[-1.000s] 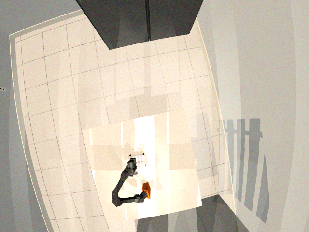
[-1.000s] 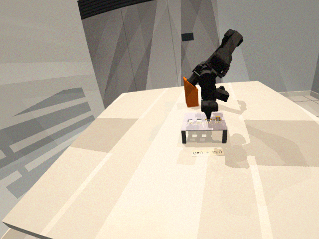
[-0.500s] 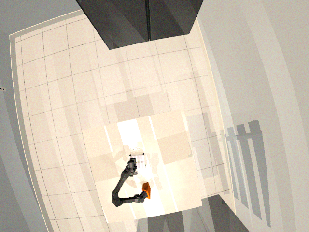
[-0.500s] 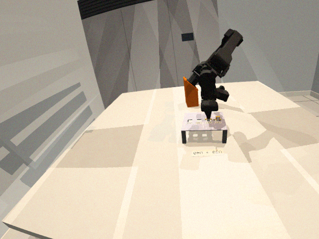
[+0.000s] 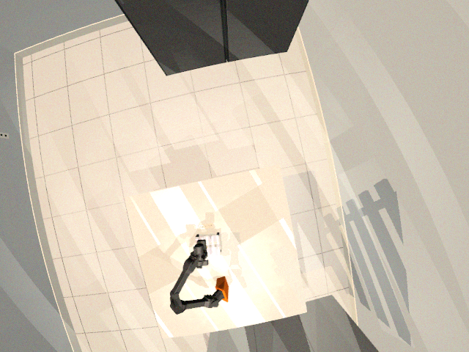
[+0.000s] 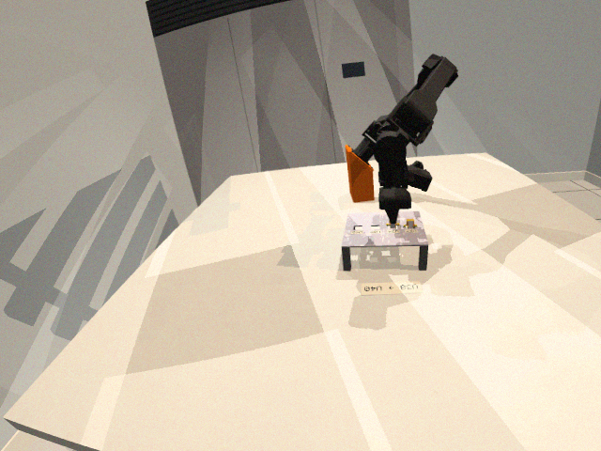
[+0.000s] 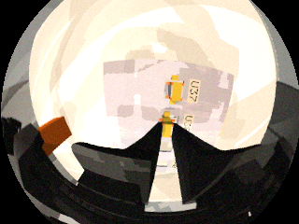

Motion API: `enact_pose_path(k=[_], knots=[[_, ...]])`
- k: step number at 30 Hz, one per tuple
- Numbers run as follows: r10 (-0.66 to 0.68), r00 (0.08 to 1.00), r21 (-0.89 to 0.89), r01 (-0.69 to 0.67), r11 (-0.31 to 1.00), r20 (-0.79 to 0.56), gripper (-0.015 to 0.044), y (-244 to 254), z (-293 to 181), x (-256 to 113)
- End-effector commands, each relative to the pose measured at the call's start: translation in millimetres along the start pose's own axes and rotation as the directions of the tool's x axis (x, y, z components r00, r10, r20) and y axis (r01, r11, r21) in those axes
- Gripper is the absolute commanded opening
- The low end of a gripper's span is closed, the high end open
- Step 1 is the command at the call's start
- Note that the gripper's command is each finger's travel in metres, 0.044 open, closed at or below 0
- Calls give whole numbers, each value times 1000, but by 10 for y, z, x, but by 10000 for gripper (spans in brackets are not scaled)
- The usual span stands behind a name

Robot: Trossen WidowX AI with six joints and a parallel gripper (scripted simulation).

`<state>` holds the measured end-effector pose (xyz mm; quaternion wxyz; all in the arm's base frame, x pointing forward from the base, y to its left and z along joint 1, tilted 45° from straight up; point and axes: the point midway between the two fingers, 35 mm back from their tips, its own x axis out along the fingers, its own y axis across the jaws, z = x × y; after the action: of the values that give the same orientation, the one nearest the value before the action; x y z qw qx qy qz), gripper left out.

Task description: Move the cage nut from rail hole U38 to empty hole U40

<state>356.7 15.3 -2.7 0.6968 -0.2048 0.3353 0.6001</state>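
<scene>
The rail plate (image 6: 383, 241) (image 7: 123, 86) stands on dark legs. My gripper (image 6: 392, 223) (image 7: 167, 124) points down at hole U38 and is shut on the yellow cage nut (image 7: 166, 131) there. The fingertips sit on both sides of this nut and partly hide it; its spring wings under the plate are hidden. I cannot tell whether it is raised from the hole. The other cage nut (image 6: 410, 224) (image 7: 176, 92) sits at U37, apart from the fingers. Hole U39 (image 6: 375, 226) and hole U40 (image 6: 358, 227) are empty, on the side away from U37.
An orange wedge-shaped block (image 5: 222, 288) (image 6: 361, 180) (image 7: 56, 134) stands at the arm's base, behind the plate in the exterior view. A label strip (image 6: 391, 288) reading U38 to U40 lies on the table in front of the plate. Patches of light and shadow cross the table.
</scene>
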Motion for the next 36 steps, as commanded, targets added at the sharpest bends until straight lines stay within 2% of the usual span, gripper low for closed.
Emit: enact_pose_path(k=[1, 36], knots=[[-7, 1000, 0, 7, 1000, -1, 30, 3, -4, 0], [-49, 999, 0, 49, 999, -1, 30, 23, -6, -2]])
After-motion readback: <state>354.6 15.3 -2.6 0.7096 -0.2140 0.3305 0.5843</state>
